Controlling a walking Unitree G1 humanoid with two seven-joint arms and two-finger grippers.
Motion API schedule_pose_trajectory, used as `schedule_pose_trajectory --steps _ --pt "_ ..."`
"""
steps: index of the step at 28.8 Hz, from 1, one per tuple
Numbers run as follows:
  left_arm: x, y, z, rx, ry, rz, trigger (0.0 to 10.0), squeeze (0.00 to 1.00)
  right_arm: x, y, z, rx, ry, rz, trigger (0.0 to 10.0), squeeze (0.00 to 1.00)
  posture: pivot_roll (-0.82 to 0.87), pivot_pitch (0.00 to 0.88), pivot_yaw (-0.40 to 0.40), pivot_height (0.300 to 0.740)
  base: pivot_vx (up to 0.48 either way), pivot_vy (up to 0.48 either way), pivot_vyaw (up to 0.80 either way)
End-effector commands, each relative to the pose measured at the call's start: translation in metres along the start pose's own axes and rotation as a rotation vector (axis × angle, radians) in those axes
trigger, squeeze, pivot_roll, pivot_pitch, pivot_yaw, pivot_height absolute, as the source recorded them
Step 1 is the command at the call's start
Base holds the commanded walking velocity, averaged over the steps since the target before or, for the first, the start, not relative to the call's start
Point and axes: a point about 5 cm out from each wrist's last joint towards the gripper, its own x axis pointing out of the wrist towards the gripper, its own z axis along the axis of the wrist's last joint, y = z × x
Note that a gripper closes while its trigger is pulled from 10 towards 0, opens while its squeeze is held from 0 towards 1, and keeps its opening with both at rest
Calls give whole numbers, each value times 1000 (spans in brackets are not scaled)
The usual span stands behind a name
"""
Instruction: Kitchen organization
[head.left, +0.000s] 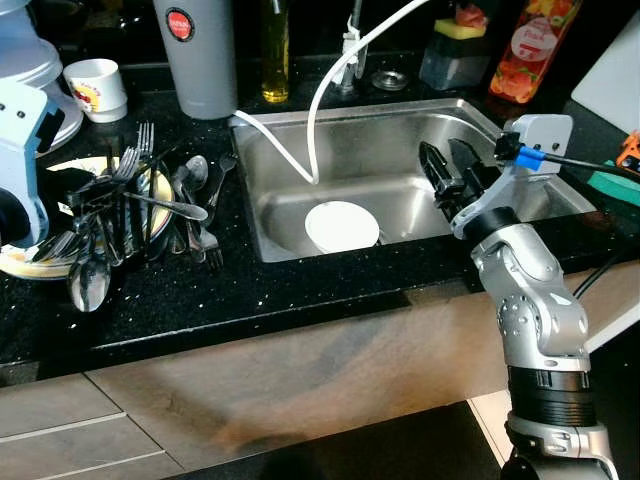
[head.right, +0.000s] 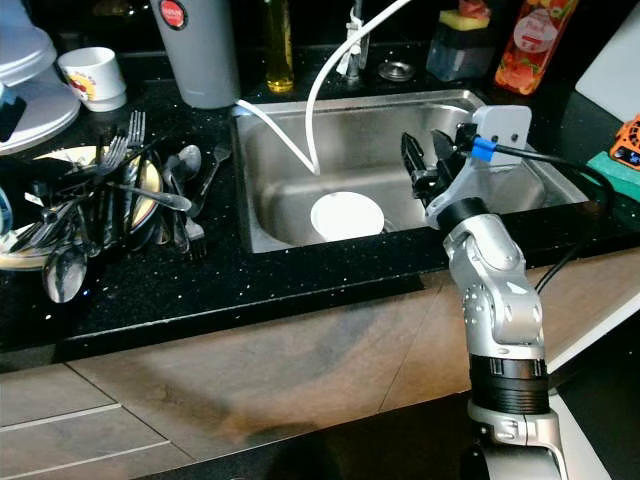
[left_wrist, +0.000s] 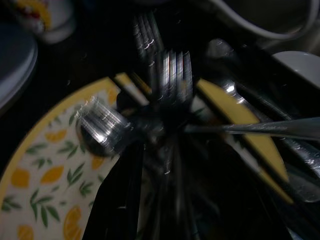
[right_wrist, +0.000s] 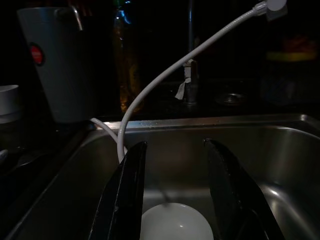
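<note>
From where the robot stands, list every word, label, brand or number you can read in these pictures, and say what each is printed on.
Nothing can be read for certain.
Grey tumbler: round red badge, lettering too small.
Red juice bottle: white label, print blurred.
White mug: coloured print, too small to read.
Yellow oil bottle: no label legible.
</note>
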Motion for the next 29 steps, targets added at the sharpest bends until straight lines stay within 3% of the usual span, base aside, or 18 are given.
schedule_pose_trajectory --steps 1,2,3,12,13,17,18,25,26,29 --pt "-3 10 -1 -50 10 43 10000 0 -1 -1 -3 9 11 -1 10000 0 116 115 -12 740 0 0 0" --pt "-3 11 0 -112 -5 -11 10000 0 0 -1 -3 10 12 2 10000 0 117 117 -15 740 0 0 0" --pt "-4 11 0 -114 -6 -30 10000 0 0 -1 -3 10 12 2 10000 0 117 117 -15 740 0 0 0" --pt "7 16 5 -62 23 -46 10000 0 4 0 -3 18 11 7 10000 0 123 117 -19 740 0 0 0" --pt "10 15 7 -54 39 -65 10000 1000 4 1 -3 19 9 8 10000 0 117 117 -16 740 0 0 0" --pt "9 19 11 -53 50 -61 10000 1000 4 0 -2 19 7 8 10000 0 117 118 -16 740 0 0 0" --pt "8 20 14 -54 49 -65 10000 0 4 0 -2 18 7 6 10000 0 118 118 -17 740 0 0 0" --pt "6 26 19 -45 123 -148 10000 0 6 -1 -2 16 10 15 10000 0 123 122 -26 740 0 0 0" --pt "6 26 19 -40 139 -164 8588 0 6 0 -2 16 8 17 10000 0 123 122 -26 740 0 0 0" --pt "8 21 15 -38 162 -193 9020 0 6 0 -2 19 8 15 10000 0 123 122 -26 740 0 0 0"
